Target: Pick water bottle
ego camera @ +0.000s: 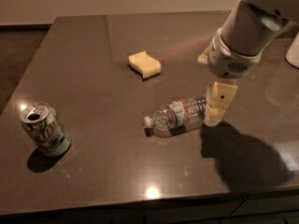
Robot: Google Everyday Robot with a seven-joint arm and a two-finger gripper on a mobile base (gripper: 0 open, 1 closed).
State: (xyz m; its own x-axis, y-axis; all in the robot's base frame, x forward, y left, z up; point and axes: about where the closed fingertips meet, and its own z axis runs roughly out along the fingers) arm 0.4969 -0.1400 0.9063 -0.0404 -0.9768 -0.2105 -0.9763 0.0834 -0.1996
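We note a wide, dark grey, glossy counter (pixel 93 69) filling most of the view, with glare spots near its front edge. The robot's bulky white arm (pixel 247 31) reaches in from the upper right and casts a dark shadow on the counter's right front.

The water bottle (pixel 177 117), clear ribbed plastic with a small white cap and a blue-white label edged in red-orange, lies on its side near the counter's middle. Its cap points left and its base points right.

A green-and-white soda can (pixel 45 129) stands upright, opened, well apart at the front left.

The cream-coloured gripper (pixel 214 118) hangs down from the arm right at the bottle's base end, its tip against or just beside it. It is open.

A pale yellow wavy sponge (pixel 145 64) lies behind the bottle, apart from it.
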